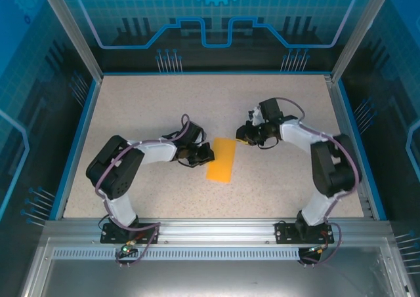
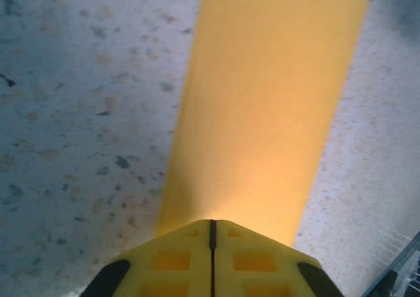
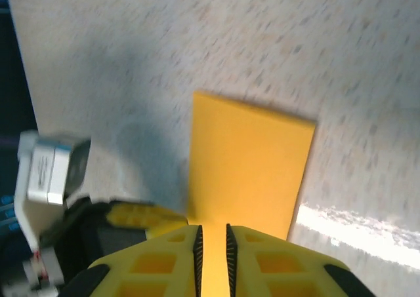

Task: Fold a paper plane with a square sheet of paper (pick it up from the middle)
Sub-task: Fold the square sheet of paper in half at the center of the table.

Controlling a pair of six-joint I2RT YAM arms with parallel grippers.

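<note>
**Both grippers at the long edges of the orange sheet**

A thin orange-yellow sheet of paper (image 1: pixel 221 159) lies flat near the middle of the pale speckled stone-look table (image 1: pixel 157 100). It shows as a long narrow rectangle rather than a square. From above, its long axis tilts slightly, with the far end leaning to the right.

The left gripper (image 1: pixel 202 156) sits at the sheet's left long edge, about halfway along it. In the left wrist view its yellow fingers (image 2: pixel 170 261) are pressed together, with only a thin dark seam between them. The left gripper (image 2: pixel 211 226) has its tips over the sheet (image 2: pixel 262 113), which stretches away from them flat on the table. The sheet does not run into the seam, so the fingers look clenched on nothing. Whether the tips rest on the sheet is hard to tell from this angle.

The right gripper (image 1: pixel 243 138) is at the sheet's far right corner. In the right wrist view a narrow slot separates its two yellow fingers (image 3: pixel 275 261), so the right gripper (image 3: pixel 212 235) stands slightly parted. Orange shows through the slot, and the sheet (image 3: pixel 249 159) lies flat just beyond the tips. The left gripper's yellow finger (image 3: pixel 141 215) shows at the sheet's opposite edge.
</note>
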